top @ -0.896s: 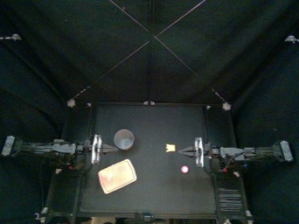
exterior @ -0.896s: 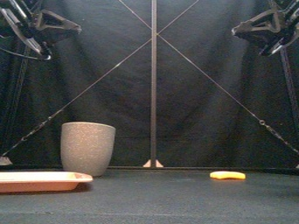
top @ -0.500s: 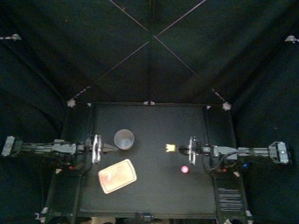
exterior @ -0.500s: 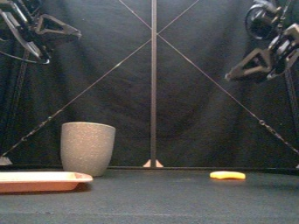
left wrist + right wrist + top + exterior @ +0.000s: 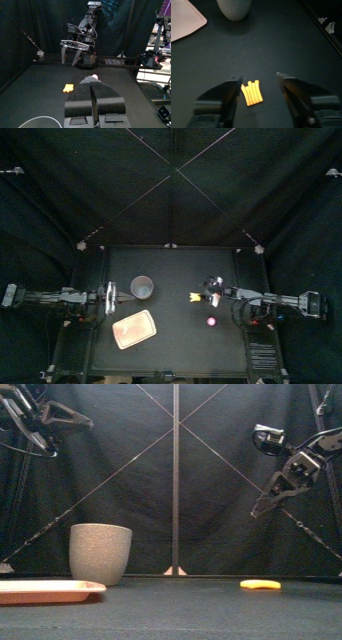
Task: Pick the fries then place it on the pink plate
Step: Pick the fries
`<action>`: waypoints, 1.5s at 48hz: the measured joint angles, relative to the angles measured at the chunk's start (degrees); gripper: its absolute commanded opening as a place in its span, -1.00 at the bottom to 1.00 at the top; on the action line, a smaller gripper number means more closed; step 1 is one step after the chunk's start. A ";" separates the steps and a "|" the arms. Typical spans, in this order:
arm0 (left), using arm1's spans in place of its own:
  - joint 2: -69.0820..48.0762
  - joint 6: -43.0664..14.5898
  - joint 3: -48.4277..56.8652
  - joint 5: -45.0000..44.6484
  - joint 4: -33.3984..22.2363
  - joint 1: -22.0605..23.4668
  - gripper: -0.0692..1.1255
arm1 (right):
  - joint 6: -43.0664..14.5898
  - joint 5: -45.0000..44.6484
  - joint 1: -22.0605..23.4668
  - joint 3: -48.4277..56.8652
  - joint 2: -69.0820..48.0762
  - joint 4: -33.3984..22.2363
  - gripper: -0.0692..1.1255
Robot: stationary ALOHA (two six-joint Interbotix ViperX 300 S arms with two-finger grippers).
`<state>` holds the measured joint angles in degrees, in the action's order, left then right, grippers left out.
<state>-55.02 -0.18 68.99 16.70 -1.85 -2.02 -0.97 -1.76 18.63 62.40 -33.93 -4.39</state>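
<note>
The yellow fries (image 5: 197,298) lie flat on the black table, right of the middle; they also show as a small bundle of sticks (image 5: 252,93) and low on the right (image 5: 261,584). My right gripper (image 5: 211,294) hangs open above them and slightly to their right, well clear of the table (image 5: 258,511). In the right wrist view its jaws straddle the fries from above (image 5: 259,79). The pink plate (image 5: 134,330) lies at the front left. My left gripper (image 5: 107,298) rests shut at the left, raised, holding nothing (image 5: 94,95).
A tall grey speckled cup (image 5: 142,285) stands behind the plate, left of the fries (image 5: 100,554). A small red toy (image 5: 213,321) lies in front of the fries.
My right arm has reached in from the right and tilted downward, bringing its open gripper over the fries. The left arm, fries, plate and cup have not moved.
</note>
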 measured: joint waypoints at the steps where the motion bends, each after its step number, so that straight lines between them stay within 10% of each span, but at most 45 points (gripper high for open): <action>1: 0.00 -0.09 0.00 0.00 0.09 -0.09 -0.91 | 0.09 0.00 -0.09 -0.18 0.26 0.18 0.88; 35: 0.00 -0.18 0.79 0.09 2.81 -0.44 -0.91 | 2.02 -23.55 -2.99 -11.07 21.27 -2.20 0.83; 72: 0.00 0.18 3.16 1.23 1.49 -0.09 -0.91 | 2.99 -22.06 -1.58 -17.67 34.98 -0.35 0.79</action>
<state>-55.02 0.00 72.16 17.93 -0.35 -2.11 2.02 -23.82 17.05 44.74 1.05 -4.75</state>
